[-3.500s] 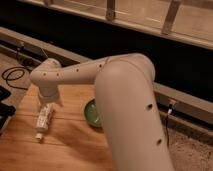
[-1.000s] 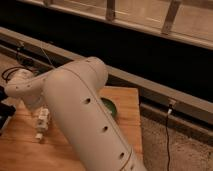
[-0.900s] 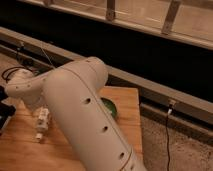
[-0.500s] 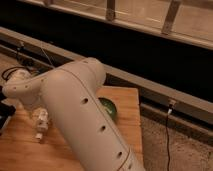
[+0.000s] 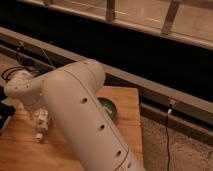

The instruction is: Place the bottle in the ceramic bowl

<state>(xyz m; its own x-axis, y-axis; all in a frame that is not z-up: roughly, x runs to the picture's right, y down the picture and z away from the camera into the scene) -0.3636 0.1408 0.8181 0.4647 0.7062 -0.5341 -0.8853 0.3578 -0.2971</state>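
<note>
**Claw (image 5: 36, 109) above the bench by the bottle (image 5: 41, 120) at the left of the bench (image 5: 126, 100); ceramic bowl (image 5: 109, 109) further right**

On the left part of the wooden bench: the small white bottle, lying flat, lengthwise from far to near, narrow cap at the near end. Rests on bare wood, well apart from the ceramic bowl and not in it.

Just beyond the bottle's far end, at the tip of the white arm (image 5: 85, 110): the claw, pointing down toward the bench. Blends into the pale wrist and the pale bottle; cannot tell how wide it stands, nor whether it touches or holds the bottle.

Right of centre on the bench: the ceramic bowl, glossy green, upright, hidden on its left side by the arm. Visible part dark green with a pale glint.

Filling the foreground: the thick white arm, coming up from the near right, bending over the middle of the bench and reaching left to a rounded wrist. Small dark holes in a row along its side.

Off the bench at the far left: a loop of black cable (image 5: 11, 74). On the speckled floor (image 5: 182, 150) to the right: a thin dark cable (image 5: 167, 132), hanging from a small fitting on the grey ledge (image 5: 150, 87). Beyond the ledge: a dark band, then a pale railing (image 5: 170, 17) with upright posts.
</note>
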